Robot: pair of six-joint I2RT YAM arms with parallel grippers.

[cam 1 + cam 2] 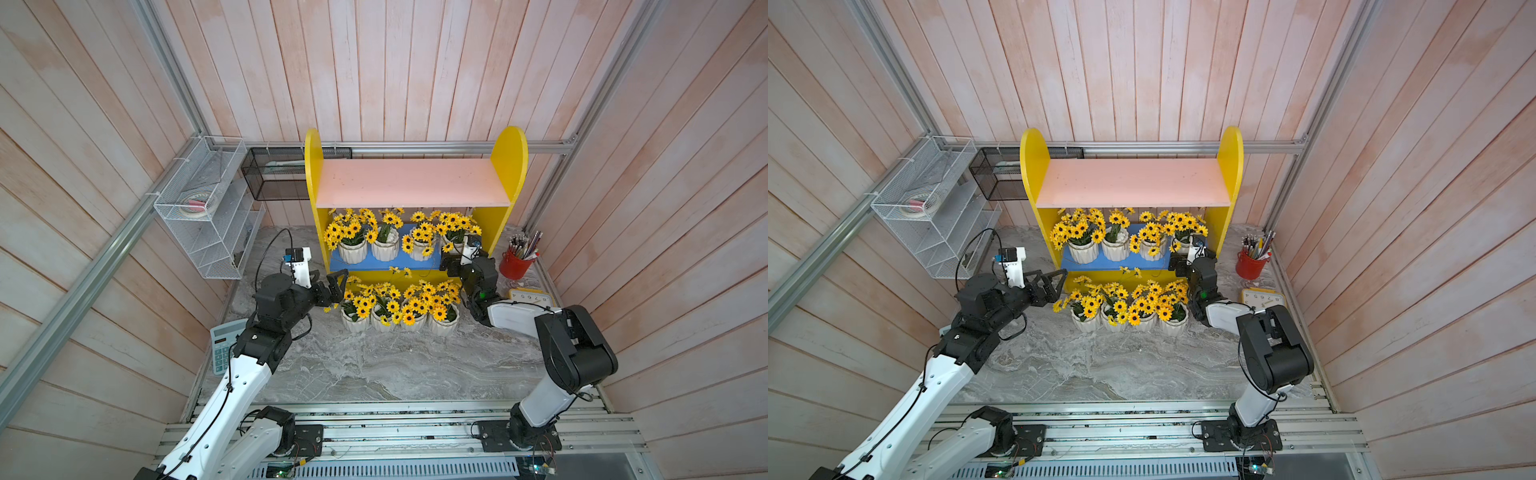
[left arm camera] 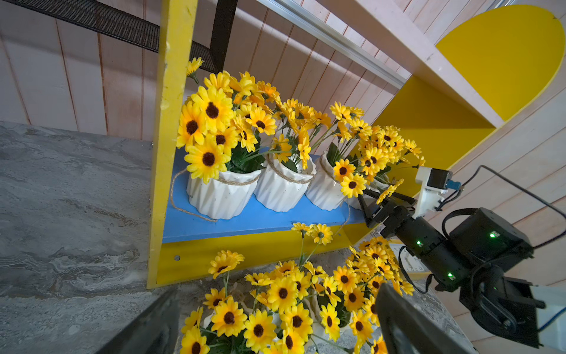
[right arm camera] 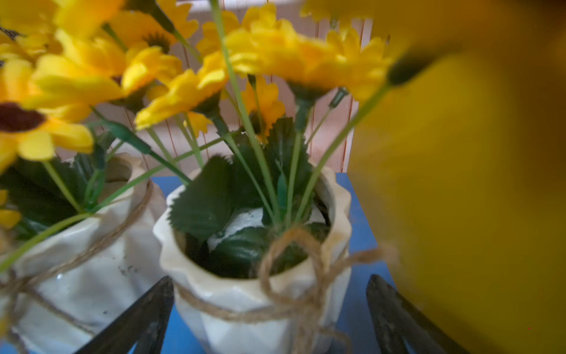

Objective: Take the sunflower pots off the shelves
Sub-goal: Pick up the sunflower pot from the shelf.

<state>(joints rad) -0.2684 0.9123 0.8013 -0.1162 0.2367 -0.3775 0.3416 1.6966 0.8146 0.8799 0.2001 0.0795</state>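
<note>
Currently the yellow shelf unit point(image 1: 509, 166) stands at the far middle of the marble tabletop point(image 1: 395, 365), back to the plank wall. Pink board point(image 1: 411, 183) on top, blue board point(image 1: 374, 265) below. Four sunflower pots point(image 1: 384, 249) stand side by side on the blue board, upright, flowers crowding up under the pink board. A front row point(image 1: 382, 323) of four more pots stands on the tabletop just near of the shelf unit, packed close together.

Right gripper point(image 3: 269, 277): at the right end of the blue board, just inside the right side panel. Jaws wide. In the right wrist view the rightmost pot point(image 3: 254, 306) sits between the two dark fingers point(image 3: 144, 315). Blue shows in the gap on its right side. On its left side finger and pot are very close; contact cannot be told. Pot upright on the board, twine bow facing the camera.

Left gripper point(image 1: 337, 286): jaws wide, nothing between them, at the left end of the front row, beside the near edge of the left side panel.

Off to the sides:
- red pencil cup point(image 1: 515, 266) and a clock point(image 1: 532, 297) lying flat, right of the shelf unit
- calculator point(image 1: 222, 349) at the left table edge, partly hidden by the left arm
- white wire rack point(image 1: 203, 208) and black mesh basket point(image 1: 274, 174) at the far left
</note>
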